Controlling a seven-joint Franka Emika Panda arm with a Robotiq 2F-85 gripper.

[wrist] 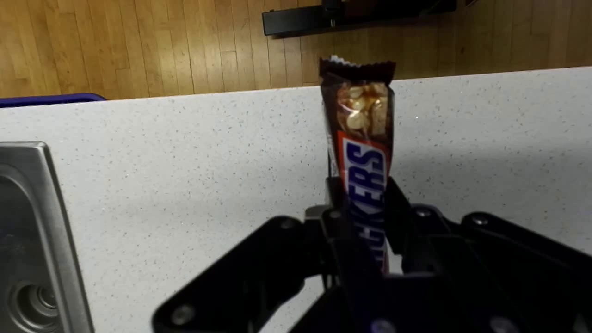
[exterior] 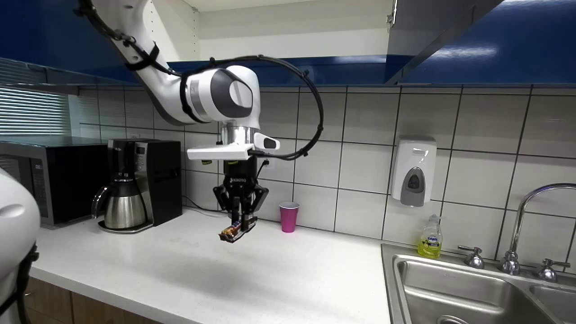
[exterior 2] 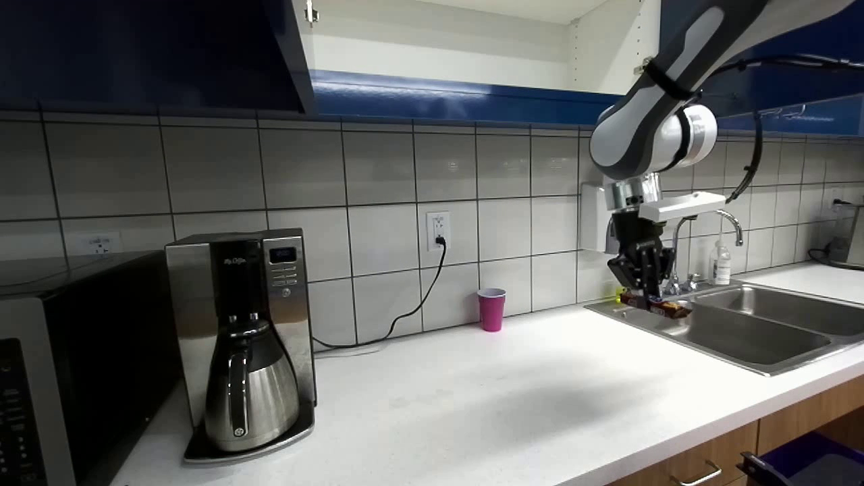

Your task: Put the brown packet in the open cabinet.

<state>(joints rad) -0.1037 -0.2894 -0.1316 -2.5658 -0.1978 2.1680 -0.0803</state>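
Observation:
The brown packet (exterior: 230, 232), a dark-brown Snickers bar with an orange-tan picture, is clasped between my gripper's fingers (exterior: 242, 219) and held above the white counter. It also shows in an exterior view (exterior 2: 669, 310) and in the wrist view (wrist: 360, 108), where its far end sticks out past the fingertips (wrist: 363, 192) and its near end is hidden by the fingers. The open cabinet (exterior: 292, 40) has a white interior and blue edges. It hangs on the wall above and behind the gripper, and it also shows in an exterior view (exterior 2: 439, 50).
A pink cup (exterior: 289, 218) stands by the tiled wall behind the gripper. A coffee maker (exterior: 153, 180) and microwave (exterior: 67, 180) stand at one end. A steel sink (exterior: 391, 274), a faucet (exterior: 517, 220) and a soap bottle (exterior: 430, 240) are at the other. The blue front edge (exterior: 288, 69) runs below the cabinet opening.

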